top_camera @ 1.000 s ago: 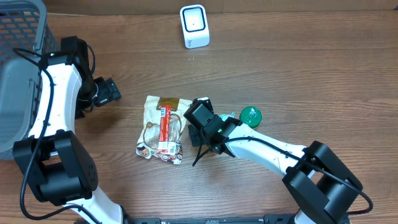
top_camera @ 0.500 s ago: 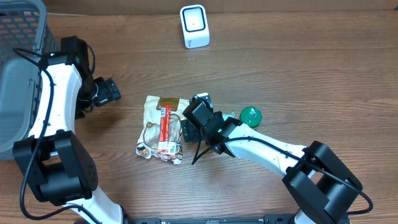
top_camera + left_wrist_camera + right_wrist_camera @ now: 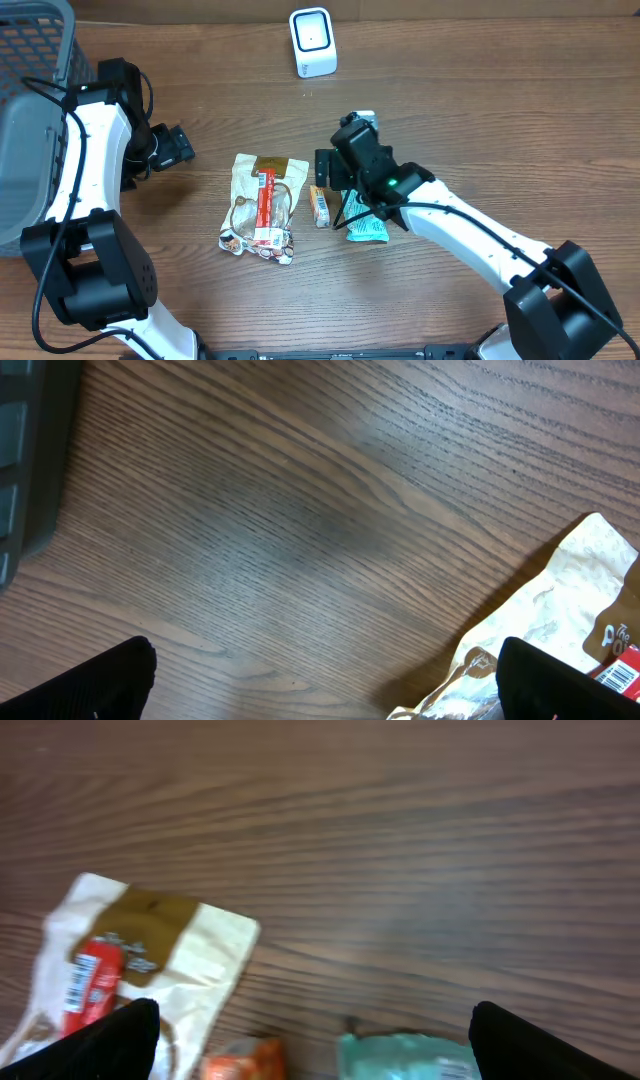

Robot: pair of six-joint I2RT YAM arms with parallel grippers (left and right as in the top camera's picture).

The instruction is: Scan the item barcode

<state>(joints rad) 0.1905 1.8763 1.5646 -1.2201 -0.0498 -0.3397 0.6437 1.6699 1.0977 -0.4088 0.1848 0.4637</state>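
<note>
R fingers (image 3: 100, 1040) pulled back from snack bag (image 3: 262, 205), now apart | L fingers (image 3: 90, 685) apart | wood-grain table (image 3: 480, 100)

Overhead, light: bright and even, cast from above; the table (image 3: 500, 100) is rendered matt.
Overhead, shadows: soft, short shadows are thrown beneath the right arm (image 3: 450, 225) and beside the left arm (image 3: 95, 150).
Overhead, highlights: the white scanner (image 3: 312, 42) is nearly washed out.
Overhead, focus: sharp across the frame.
Left wrist, focus: the wood grain is resolved crisply; the fingertips (image 3: 90, 685) of the left gripper (image 3: 330, 680) are shown as soft black shapes.
Left wrist, shade: a dim, diffuse patch is laid across the middle of the grain.
Right wrist, focus: blurred throughout; print on the snack bag (image 3: 130, 960) is smeared and cannot be read.
Right wrist, corners: the fingertips (image 3: 100, 1040) of the right gripper (image 3: 320, 1040) are reduced to featureless black.
</note>
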